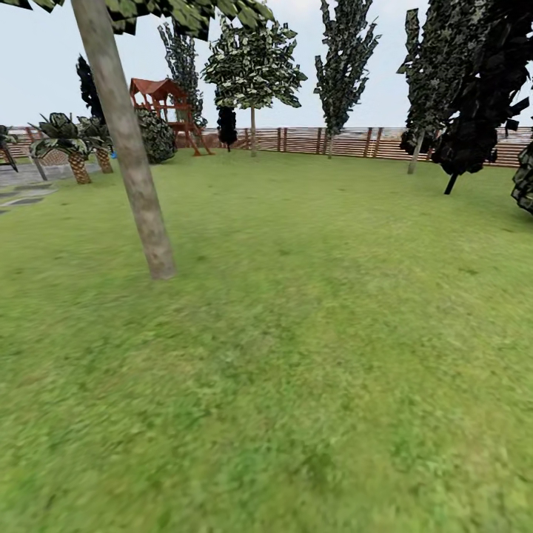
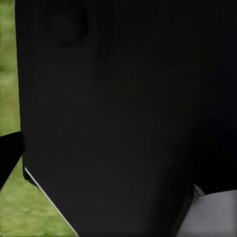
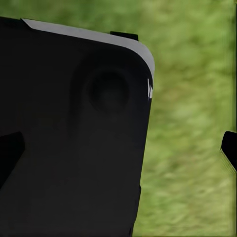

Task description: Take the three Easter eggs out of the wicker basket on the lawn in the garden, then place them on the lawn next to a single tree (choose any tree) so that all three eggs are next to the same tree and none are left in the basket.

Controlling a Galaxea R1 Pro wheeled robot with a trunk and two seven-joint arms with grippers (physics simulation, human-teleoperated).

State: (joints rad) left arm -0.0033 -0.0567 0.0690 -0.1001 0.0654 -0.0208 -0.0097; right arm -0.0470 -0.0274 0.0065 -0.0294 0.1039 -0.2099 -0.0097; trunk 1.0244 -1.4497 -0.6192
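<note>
Your head view looks over the lawn (image 1: 296, 355) of the garden. The tree (image 1: 126, 141) with the pale, smooth trunk stands near left, leaning slightly. Far off, a brown slat fence (image 1: 326, 139) closes the yard, with a wooden playset (image 1: 164, 104) far left and palms (image 1: 74, 148) beside it. In both wrist views a dark robot body panel (image 2: 123, 118) blocks the hands; you cannot tell whether either is released or clenched. Grass shows past the panel (image 3: 192, 148).

Matte black body panel (image 3: 74, 148) with rounded corner, pale grey edge trim and shallow circular recess; black fingertips (image 3: 229, 148) alongside.
</note>
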